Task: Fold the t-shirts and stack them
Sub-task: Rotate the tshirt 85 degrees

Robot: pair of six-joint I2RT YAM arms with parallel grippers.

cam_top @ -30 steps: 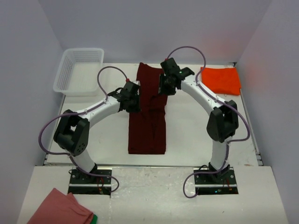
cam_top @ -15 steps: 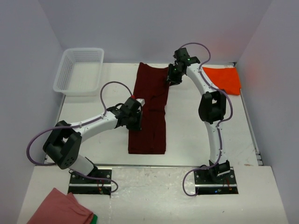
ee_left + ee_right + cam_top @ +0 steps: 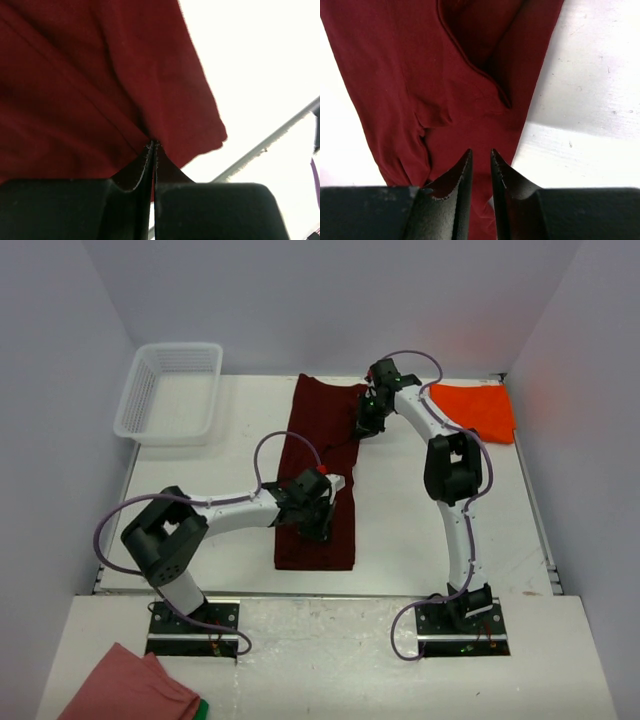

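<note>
Maroon shirt [image 3: 322, 408] lies flat on the white worktop [image 3: 400, 530] as a long, narrow strip, one end toward the arm bases and the other toward the back wall. The left pincer [image 3: 320, 512] sits over the shirt's near half, toward its right edge. In the left wrist view it [image 3: 153, 145] is closed, and the creases in the cloth [image 3: 75, 75] run straight into its tips, but it has no hold of the fabric. The right pincer [image 3: 365, 425] is at the shirt's far right edge. From its wrist its fingers [image 3: 480, 152] stand only a narrow slit apart, over rumpled folds [image 3: 395, 60] — whether cloth sits between them I cannot tell. The orange shirt [image 3: 472, 410] lies folded well to the right of the maroon one, a white basket [image 3: 130, 405] well to its left, and a pink cloth [image 3: 125, 685] beyond its near end — off to the left.
</note>
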